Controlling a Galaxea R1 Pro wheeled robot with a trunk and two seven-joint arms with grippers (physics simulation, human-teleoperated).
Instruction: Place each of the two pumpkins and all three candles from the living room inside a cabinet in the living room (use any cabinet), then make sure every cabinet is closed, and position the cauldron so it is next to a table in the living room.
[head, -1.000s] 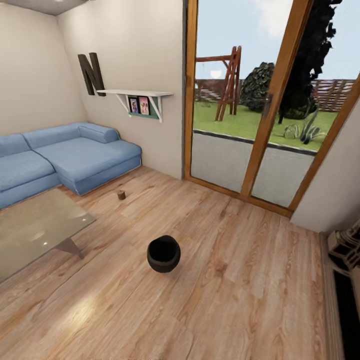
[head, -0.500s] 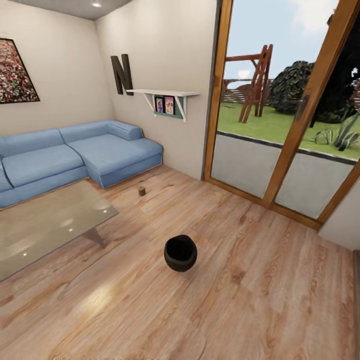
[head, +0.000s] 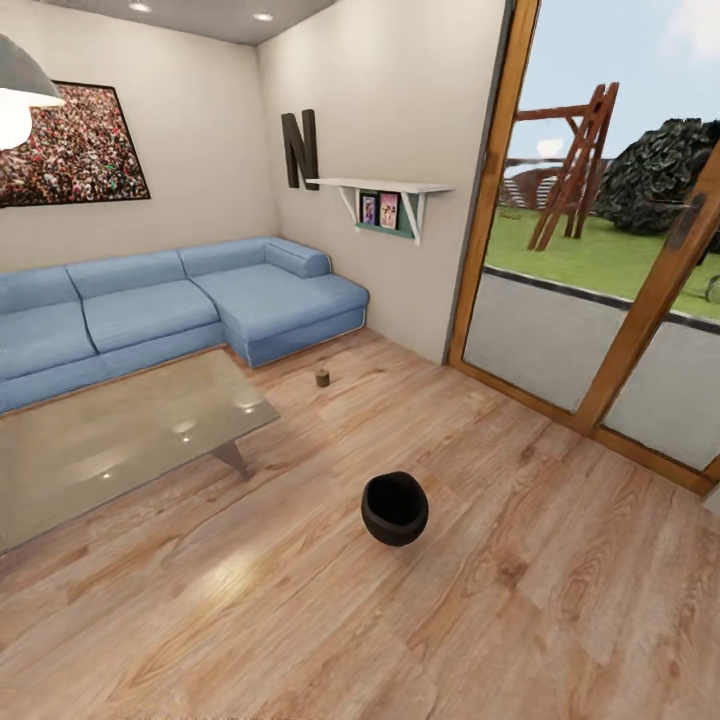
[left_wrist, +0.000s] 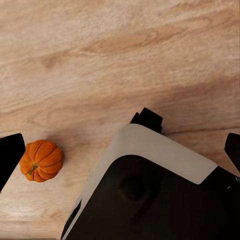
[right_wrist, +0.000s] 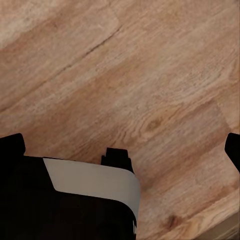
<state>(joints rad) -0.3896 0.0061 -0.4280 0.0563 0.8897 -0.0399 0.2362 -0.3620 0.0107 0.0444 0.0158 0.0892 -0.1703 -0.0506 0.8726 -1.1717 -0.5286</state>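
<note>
One broad wood floor (head: 520, 600) lies before us, with the blue sofa (head: 170, 310) along the far wall and the glass table (head: 110, 440) in front of it. Our cauldron (head: 395, 508) stands on the floor, well apart from the table's corner. A small candle (head: 322, 377) sits nearer the sofa. By our left gripper (left_wrist: 120, 150), jaws wide, lies a pumpkin (left_wrist: 41, 161). Our right gripper (right_wrist: 120, 150) is wide too.
</note>
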